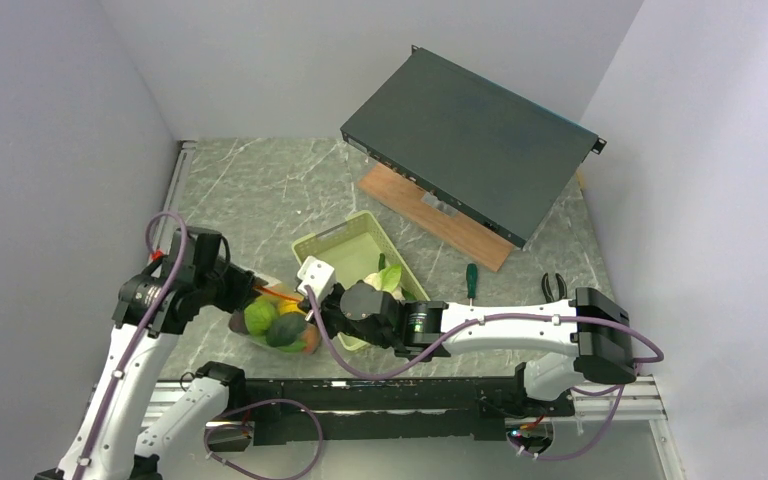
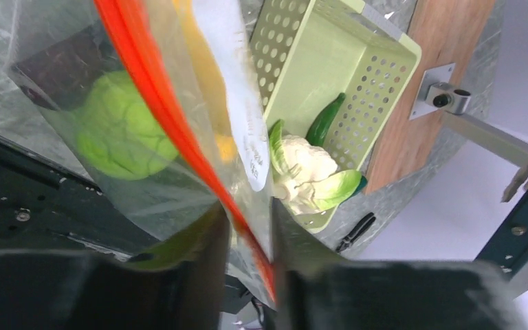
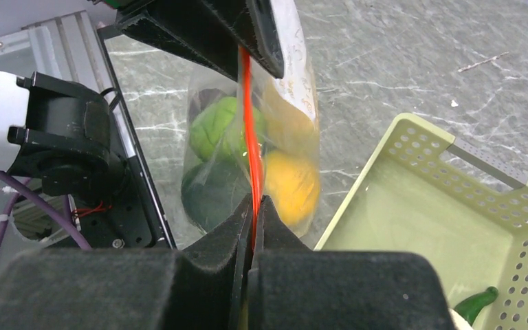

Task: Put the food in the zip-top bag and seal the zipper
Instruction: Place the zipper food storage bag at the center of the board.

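Top view: the zip-top bag (image 1: 278, 322) hangs lower left of centre, strung between both hands, just beside the basket (image 1: 306, 246).

Left wrist: the left hand (image 2: 251, 213) is closing on the zipper (image 2: 150, 96) at bottom centre. The green pepper (image 2: 120, 127) is bagged, and the cauliflower (image 2: 306, 161) and cucumber (image 2: 326, 120) are still in the basket.

Right wrist: the right hand (image 3: 253, 206) is clamped tight on the zipper, bottom centre.

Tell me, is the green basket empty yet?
Not empty: the cauliflower and a cucumber lie inside the basket.

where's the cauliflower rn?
The cauliflower lies in the basket, beside the cucumber. In the left wrist view it is right of the bag, not inside it.
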Action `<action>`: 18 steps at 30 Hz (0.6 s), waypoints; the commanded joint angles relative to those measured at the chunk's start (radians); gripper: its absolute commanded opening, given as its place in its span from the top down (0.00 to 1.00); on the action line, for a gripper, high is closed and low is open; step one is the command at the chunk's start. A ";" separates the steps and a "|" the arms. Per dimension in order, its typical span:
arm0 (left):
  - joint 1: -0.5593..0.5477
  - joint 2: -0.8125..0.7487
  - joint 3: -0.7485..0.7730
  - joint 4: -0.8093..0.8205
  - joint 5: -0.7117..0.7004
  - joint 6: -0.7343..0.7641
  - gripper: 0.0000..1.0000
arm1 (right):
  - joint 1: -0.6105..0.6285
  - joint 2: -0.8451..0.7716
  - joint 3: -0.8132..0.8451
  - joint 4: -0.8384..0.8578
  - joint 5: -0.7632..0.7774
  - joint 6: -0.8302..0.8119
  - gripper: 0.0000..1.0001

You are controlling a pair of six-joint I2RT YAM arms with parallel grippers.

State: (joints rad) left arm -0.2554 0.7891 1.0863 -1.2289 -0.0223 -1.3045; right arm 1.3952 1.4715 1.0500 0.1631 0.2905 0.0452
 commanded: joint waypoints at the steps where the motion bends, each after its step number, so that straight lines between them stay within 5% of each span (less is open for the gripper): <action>1: 0.004 -0.051 -0.017 0.023 -0.024 -0.072 0.84 | -0.001 -0.043 0.022 -0.005 -0.045 -0.009 1.00; 4: 0.003 -0.061 -0.007 0.022 -0.079 -0.071 1.00 | 0.000 -0.047 0.034 -0.051 -0.042 -0.006 0.97; 7: 0.004 -0.045 0.031 0.027 -0.150 -0.045 1.00 | -0.006 -0.074 0.036 -0.104 -0.012 0.035 0.54; 9: 0.004 -0.019 0.072 0.033 -0.216 -0.010 1.00 | -0.010 -0.111 0.018 -0.123 0.000 0.062 0.44; 14: 0.016 0.136 0.226 0.022 -0.434 0.119 1.00 | -0.026 -0.236 -0.056 -0.185 0.033 0.115 0.40; 18: 0.086 0.271 0.311 0.124 -0.462 0.244 1.00 | -0.039 -0.352 -0.114 -0.242 0.063 0.149 0.39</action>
State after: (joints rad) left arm -0.2272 0.9665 1.3148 -1.2327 -0.3660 -1.2098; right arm 1.3682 1.2259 0.9783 -0.0204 0.3023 0.1387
